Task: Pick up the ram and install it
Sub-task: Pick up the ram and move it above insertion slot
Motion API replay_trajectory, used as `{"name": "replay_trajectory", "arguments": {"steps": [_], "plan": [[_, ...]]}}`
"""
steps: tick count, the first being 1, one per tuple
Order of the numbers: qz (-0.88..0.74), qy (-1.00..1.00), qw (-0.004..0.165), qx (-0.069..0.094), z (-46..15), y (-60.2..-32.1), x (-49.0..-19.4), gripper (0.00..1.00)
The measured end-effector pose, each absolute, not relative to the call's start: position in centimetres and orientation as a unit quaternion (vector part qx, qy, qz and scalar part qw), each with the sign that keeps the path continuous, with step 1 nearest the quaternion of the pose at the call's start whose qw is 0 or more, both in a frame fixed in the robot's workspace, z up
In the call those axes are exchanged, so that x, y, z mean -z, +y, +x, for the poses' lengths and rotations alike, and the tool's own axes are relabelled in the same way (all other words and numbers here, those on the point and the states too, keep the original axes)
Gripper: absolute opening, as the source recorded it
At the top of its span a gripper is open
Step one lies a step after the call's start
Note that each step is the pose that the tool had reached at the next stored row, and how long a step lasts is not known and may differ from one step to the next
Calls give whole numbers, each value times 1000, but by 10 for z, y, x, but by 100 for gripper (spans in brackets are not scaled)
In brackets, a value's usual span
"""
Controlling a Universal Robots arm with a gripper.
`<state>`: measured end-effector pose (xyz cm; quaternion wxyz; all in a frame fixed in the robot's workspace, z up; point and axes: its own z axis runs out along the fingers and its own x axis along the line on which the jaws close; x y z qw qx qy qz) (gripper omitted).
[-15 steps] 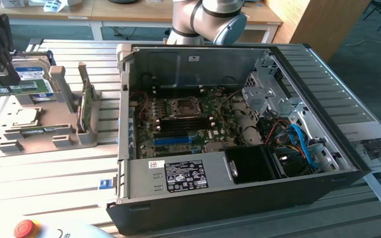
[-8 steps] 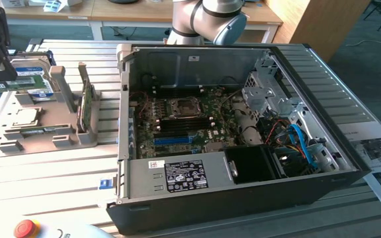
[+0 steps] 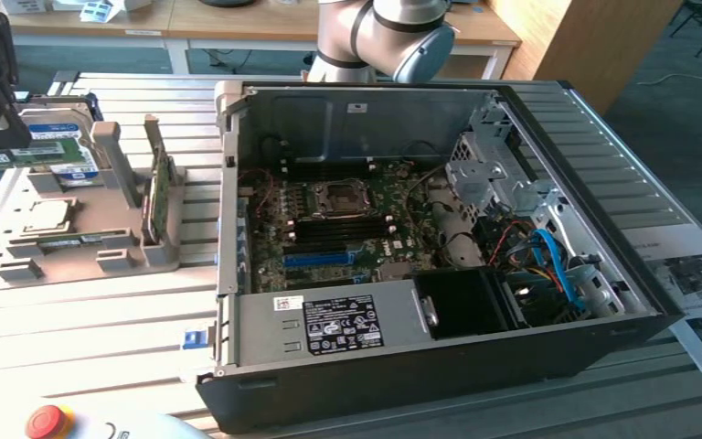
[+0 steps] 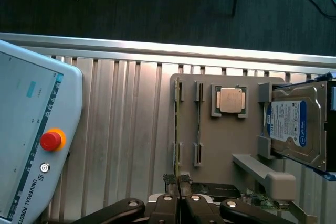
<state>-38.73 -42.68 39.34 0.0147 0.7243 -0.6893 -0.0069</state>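
At ten o'clock in the exterior view, ram: a thin green stick with a white label, hanging level in the air over the far end of the tray.
Gripper: jaws drawn nearly together and, as I read it, clamped on the ram's flat faces. In the wrist view the stick runs edge-on as a thin line out from between the fingertips.
Tray: grey holder on the slatted table, at nine o'clock from the computer. Its nearest slot looks vacant, which fits the ram belonging there.
Second stick: sits in the next slot of the tray, at six o'clock from the ram in the exterior view.
Chip: square and silver, lying in its pocket between the second stick and the hard drive.
Hard drive: silver with a blue label, resting at the tray's far end, below and behind the ram.
Tall card: green, standing upright along the tray's three o'clock edge.
Computer: case open, at three o'clock from the ram and well apart from it.
Board slots: long black slots at the middle of the board, with no stick standing in them as far as I can tell.
Done: the pick-up appears complete, with the ram gripped and held clear of the tray.
Left: the install. Nothing is seated in the computer yet.
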Motion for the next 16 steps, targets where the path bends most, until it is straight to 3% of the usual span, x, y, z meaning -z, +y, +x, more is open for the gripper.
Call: {"name": "replay_trajectory", "arguments": {"steps": [16], "plan": [[724, -689, 17, 9, -363, -432, -393, 12]]}}
